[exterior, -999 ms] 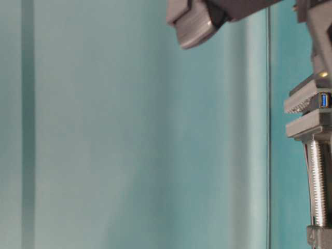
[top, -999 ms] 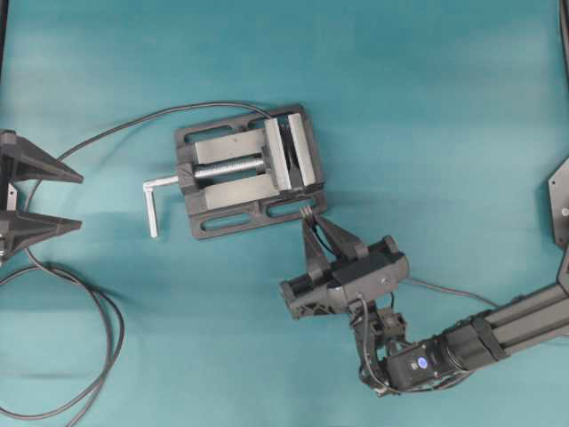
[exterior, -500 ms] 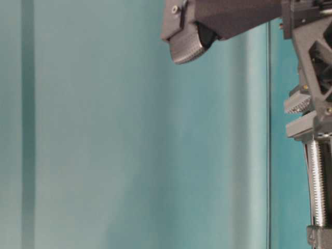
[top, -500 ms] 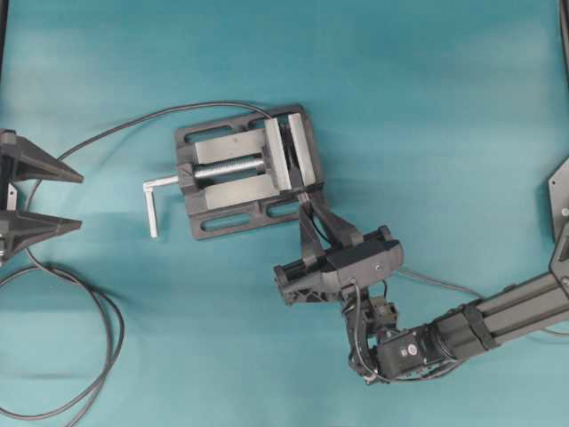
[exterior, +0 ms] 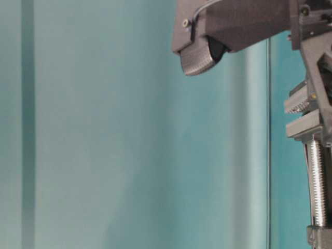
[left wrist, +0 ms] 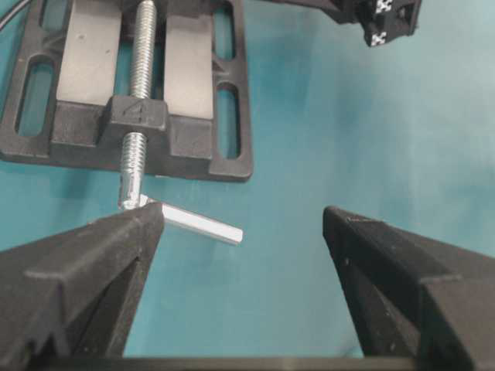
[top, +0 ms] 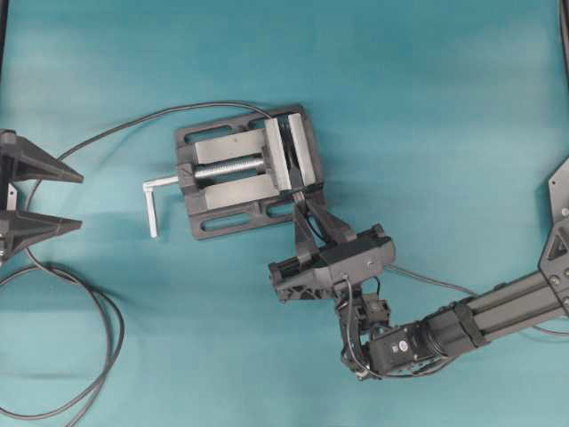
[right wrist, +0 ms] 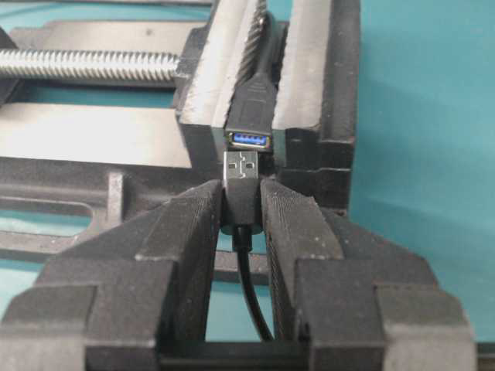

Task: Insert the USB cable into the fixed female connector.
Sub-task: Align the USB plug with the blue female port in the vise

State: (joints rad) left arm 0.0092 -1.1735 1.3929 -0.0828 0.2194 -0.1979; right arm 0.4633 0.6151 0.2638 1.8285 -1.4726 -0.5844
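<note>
My right tool [right wrist: 246, 209] is clamped on the black plug of the USB cable [right wrist: 241, 202], with 1 finger [right wrist: 182, 232] pressed against each side of it. The plug's silver tip points forward past the fingertips, and the thin cable trails back between the fingers toward the wrist. The tip sits just in front of the fixed female connector [right wrist: 250, 137], roughly lined up with its blue-lined mouth; I see a narrow gap or bare contact there and cannot tell which. The plug is not seated.

The connector is pinched between the jaws of the vise [top: 244, 172], which stands on the teal bench [top: 427, 107]. In the overhead view, my right tool [top: 300, 206] meets the vise at its lower right corner.

My left tool [left wrist: 244, 224] stands wide apart and holds nothing. It hovers at the left edge of the bench, well apart from the vise, facing the vise's silver screw handle [left wrist: 203, 224].
</note>
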